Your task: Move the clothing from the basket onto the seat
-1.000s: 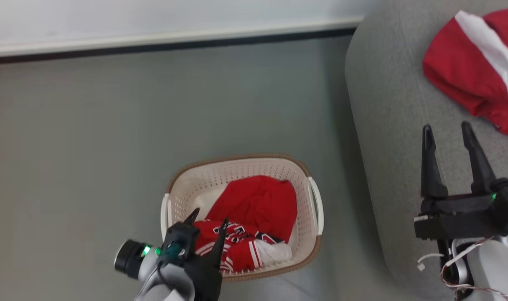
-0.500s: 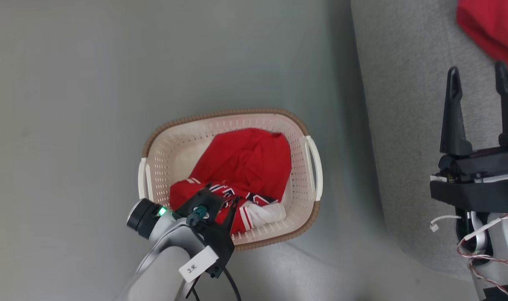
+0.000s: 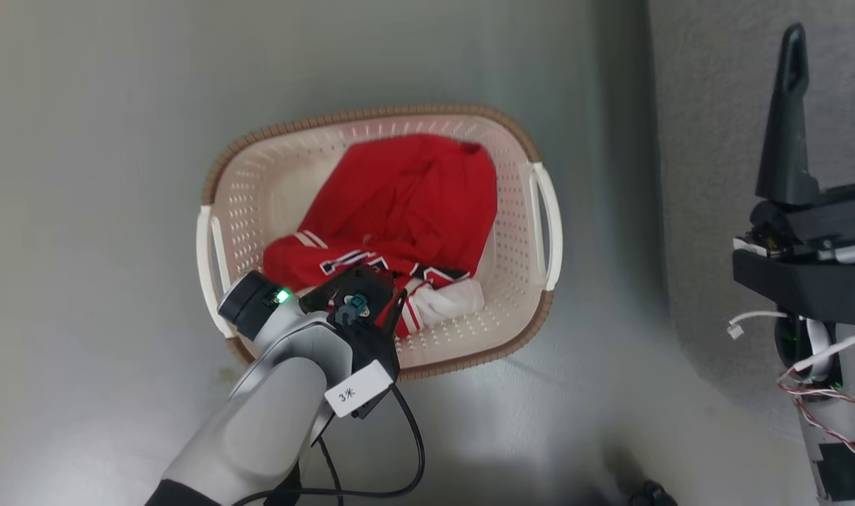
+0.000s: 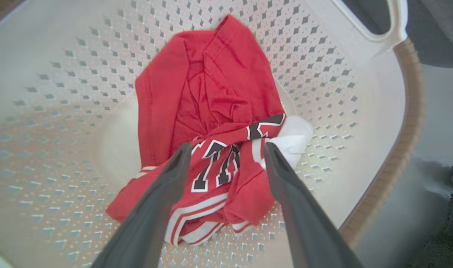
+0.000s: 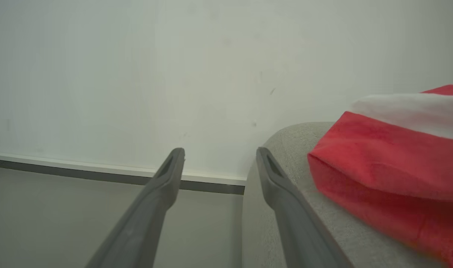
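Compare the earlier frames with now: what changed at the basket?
The left gripper has tipped down and dropped into the basket, its open fingers now astride the printed jersey, not closed on it. The head camera also tilted down, shifting the picture. Unchanged: jersey crumpled in the basket, right gripper open by the seat, other red garment lying there.

basket (image 3: 371, 114) top open — jersey (image 3: 413, 197) walled all round

A grey floor (image 3: 83, 211) meets a white wall (image 5: 137, 74) along a pale skirting board (image 5: 81, 165).
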Controlling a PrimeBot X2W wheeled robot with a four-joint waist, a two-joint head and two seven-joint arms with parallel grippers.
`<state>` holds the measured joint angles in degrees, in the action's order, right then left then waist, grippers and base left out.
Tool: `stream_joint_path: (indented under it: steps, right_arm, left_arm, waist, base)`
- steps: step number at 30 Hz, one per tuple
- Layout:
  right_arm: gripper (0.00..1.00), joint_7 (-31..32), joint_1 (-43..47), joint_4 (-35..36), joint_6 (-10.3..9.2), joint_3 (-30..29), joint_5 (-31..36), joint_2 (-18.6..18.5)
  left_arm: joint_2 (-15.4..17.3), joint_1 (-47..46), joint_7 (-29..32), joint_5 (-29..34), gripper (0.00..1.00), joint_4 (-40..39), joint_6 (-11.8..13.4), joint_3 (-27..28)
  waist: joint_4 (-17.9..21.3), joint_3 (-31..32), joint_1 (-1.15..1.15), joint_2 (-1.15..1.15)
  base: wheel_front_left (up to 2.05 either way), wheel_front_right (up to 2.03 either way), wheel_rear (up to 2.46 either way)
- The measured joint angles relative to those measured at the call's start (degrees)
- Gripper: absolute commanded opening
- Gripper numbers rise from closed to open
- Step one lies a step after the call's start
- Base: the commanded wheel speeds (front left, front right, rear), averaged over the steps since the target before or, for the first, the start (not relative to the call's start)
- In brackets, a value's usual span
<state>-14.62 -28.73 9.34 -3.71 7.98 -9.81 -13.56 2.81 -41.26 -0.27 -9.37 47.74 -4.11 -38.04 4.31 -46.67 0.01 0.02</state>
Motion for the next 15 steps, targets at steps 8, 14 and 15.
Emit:
stream_joint_path:
  steps: [8,14,15]
  right_arm:
    - [1.0,-0.02,-1.54,-0.01,0.01,1.2,0.93,0.22]
    - [1.0,-0.05,-2.54,0.13,0.02,1.61,1.34,0.52]
    - [1.0,-0.05,-2.57,0.14,0.02,1.69,1.37,0.56]
  left_arm:
    - [-0.08,-2.49,0.29,0.75,1.0,4.22,-0.49,-1.65]
    - [-0.11,-3.81,0.67,1.65,1.0,6.06,-0.51,-2.05]
    - [-0.1,-4.18,0.67,1.65,1.0,6.43,-0.52,-2.1]
  waist:
    - [0.78,-4.43,-0.01,-0.01]
    - [1.61,-5.96,-0.01,-0.01]
    - [1.75,-6.23,-0.01,-0.01]
  base:
    - [0.0,0.0,0.0]
    - [0.0,0.0,0.0]
    - [0.0,0.0,0.0]
